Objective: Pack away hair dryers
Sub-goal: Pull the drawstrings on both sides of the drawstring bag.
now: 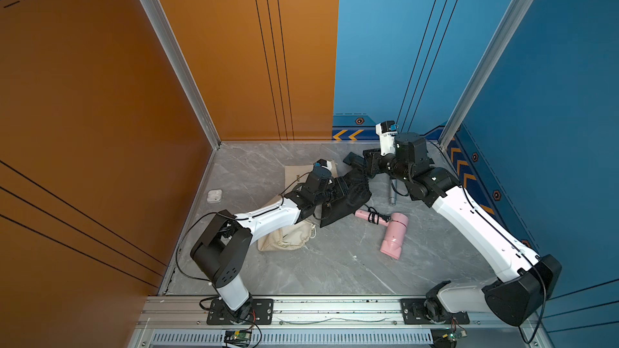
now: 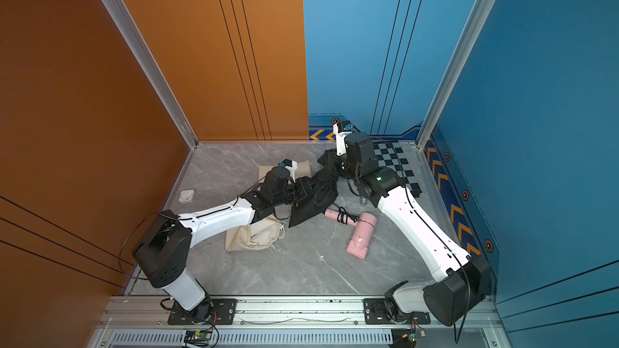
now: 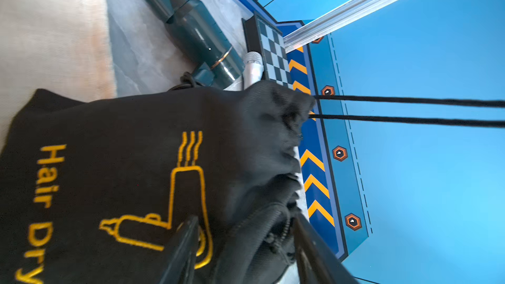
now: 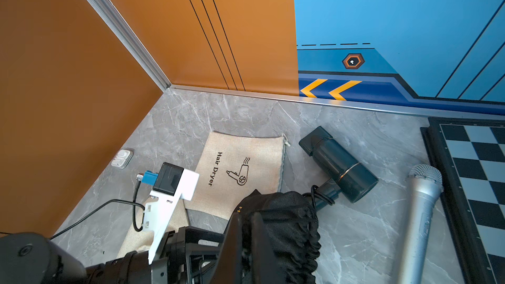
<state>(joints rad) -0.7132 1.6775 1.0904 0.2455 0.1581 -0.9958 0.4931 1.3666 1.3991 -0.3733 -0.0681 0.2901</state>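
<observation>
one grey marble table [image 1: 335,272]. two arms, the left arm [image 1: 268,217] and the right arm [image 1: 469,222], meeting toward 12 o'clock of centre. one chessboard [image 2: 395,159] at 2 o'clock, partly behind the right arm.

three cloth bags:
- one black bag [image 1: 348,200] near centre, contents hidden
- one flat beige bag [image 4: 259,154] at 11 o'clock
- one bulging beige bag [image 1: 288,237] at 8 o'clock, half under the left arm, contents hidden

two hair dryers in sight. the pink hair dryer [image 1: 395,234] lies bare just 4 o'clock of centre. the dark hair dryer [image 4: 338,165] lies at 12 o'clock, near the far edge.

left pincer [image 3: 246,218]: its fingers [image 3: 183,247] stand either side of the black bag's gathered neck; i cannot tell whether they squeeze. right pincer [image 4: 246,219]: clenched on two taut drawstrings [image 3: 410,101].

one grey microphone [image 4: 422,214] at 1 o'clock, beside the chessboard. one small white case [image 1: 214,195] at 9 o'clock.
</observation>
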